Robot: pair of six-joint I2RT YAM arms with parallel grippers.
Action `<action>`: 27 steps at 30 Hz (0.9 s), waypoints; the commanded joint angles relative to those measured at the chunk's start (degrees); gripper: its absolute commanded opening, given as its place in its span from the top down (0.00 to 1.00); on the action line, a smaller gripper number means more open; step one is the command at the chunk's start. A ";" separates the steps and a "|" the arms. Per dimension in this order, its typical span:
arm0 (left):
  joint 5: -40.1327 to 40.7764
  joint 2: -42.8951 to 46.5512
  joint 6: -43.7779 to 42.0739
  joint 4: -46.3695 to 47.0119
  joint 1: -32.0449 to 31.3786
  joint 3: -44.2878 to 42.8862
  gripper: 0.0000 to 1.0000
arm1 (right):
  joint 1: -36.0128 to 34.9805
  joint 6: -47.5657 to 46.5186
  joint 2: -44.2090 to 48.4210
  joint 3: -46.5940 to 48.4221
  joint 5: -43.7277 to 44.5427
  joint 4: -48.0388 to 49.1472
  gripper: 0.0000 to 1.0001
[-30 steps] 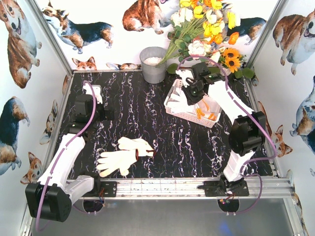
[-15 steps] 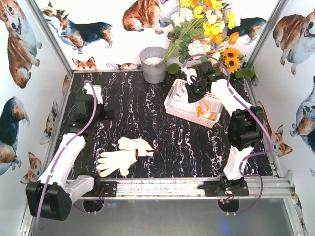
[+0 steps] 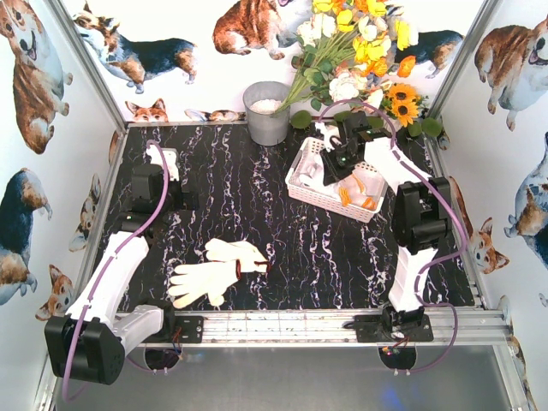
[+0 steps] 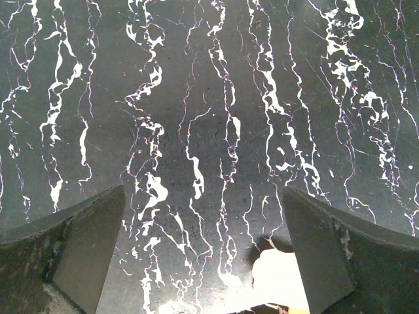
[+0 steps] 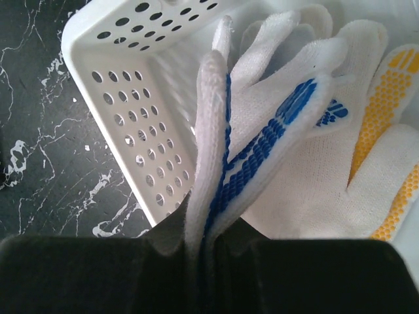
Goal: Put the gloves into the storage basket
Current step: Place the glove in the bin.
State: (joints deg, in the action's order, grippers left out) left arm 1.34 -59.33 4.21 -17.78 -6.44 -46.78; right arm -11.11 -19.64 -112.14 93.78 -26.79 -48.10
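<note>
Glove [image 5: 219,124] clamped in right gripper [image 5: 200,245], shifted rearward over storage basket [image 5: 124,98], left gripper [image 4: 203,252] spread

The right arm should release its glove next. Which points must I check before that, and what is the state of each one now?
1. Right gripper shut on the cream knit glove with blue dots: ok.
2. This glove hangs over the white perforated plastic basket: ok.
3. Basket stands flat on the black marbled table: ok.
4. Left gripper open, empty, far from the basket: ok.
5. All gloves stored: not ok, two cream knit gloves lie on the table.
6. Room left in the basket: cannot tell.
</note>
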 commanded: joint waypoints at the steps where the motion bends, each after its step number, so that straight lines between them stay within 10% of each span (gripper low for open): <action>1: 0.29 0.09 -0.52 0.64 0.55 -0.33 0.00 | 0.35 -1.60 -1.70 3.99 -2.06 -0.29 1.00; 27: -0.05 -0.43 -0.69 0.55 0.52 -0.41 0.00 | 5.05 -1.35 -5.07 1.41 -6.17 1.46 1.00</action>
State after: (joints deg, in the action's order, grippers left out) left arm 1.32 -59.75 4.14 -17.80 -6.44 -46.78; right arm -6.76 -20.84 -117.27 95.02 -31.51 -49.10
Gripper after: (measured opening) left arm 0.994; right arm 0.093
